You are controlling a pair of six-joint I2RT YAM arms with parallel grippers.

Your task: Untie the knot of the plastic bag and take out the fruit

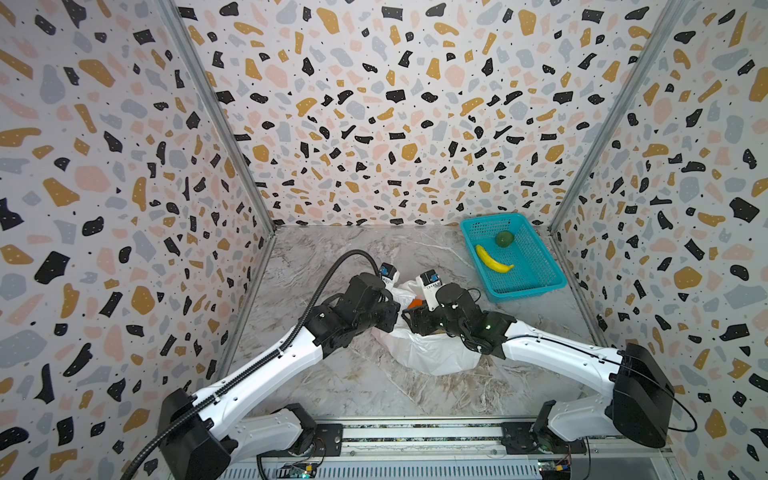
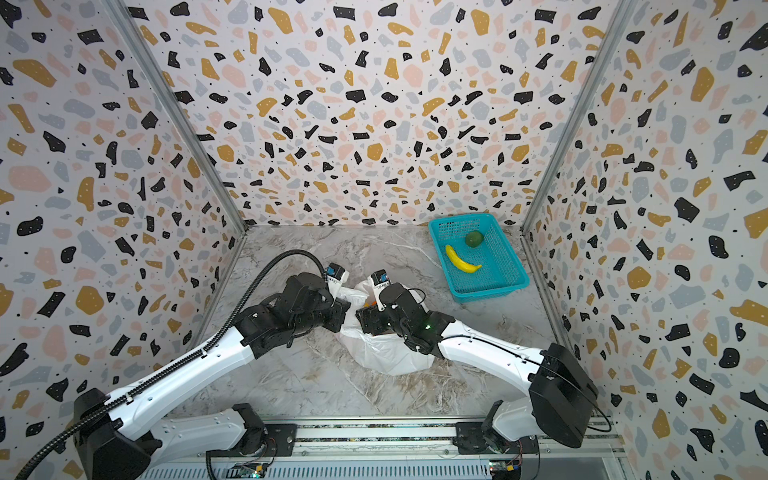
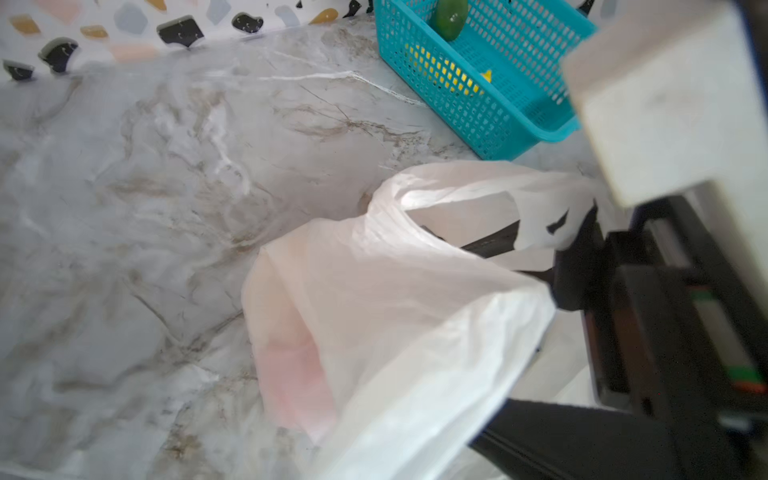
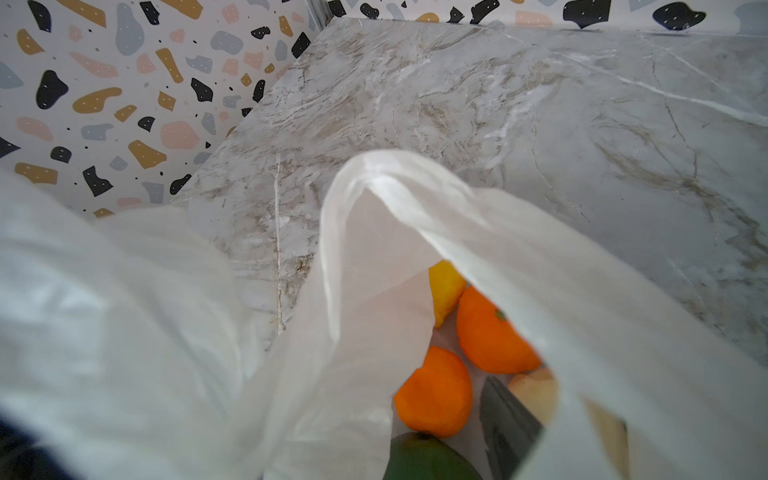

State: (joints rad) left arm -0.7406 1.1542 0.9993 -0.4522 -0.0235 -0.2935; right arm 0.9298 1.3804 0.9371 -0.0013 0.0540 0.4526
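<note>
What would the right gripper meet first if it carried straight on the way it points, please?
Probably the beige fruit just ahead of its jaws inside the plastic bag, then the orange behind it; depth is unclear.

Green fruit [image 4: 428,457] cut off at frame edge; banana [image 3: 444,70] only glimpsed thru mesh of basket [image 3: 490,120].

The left arm [image 1: 266,374] and the right arm [image 1: 561,353] stretch forward and bend inward. The left hand [image 1: 392,312] and the right hand [image 1: 410,322] almost meet, tips facing, wrists pitched down. The left hand's jaws are closed. The right hand's jaws stand wide apart, one dark finger [image 4: 507,415] showing in the right wrist view.
</note>
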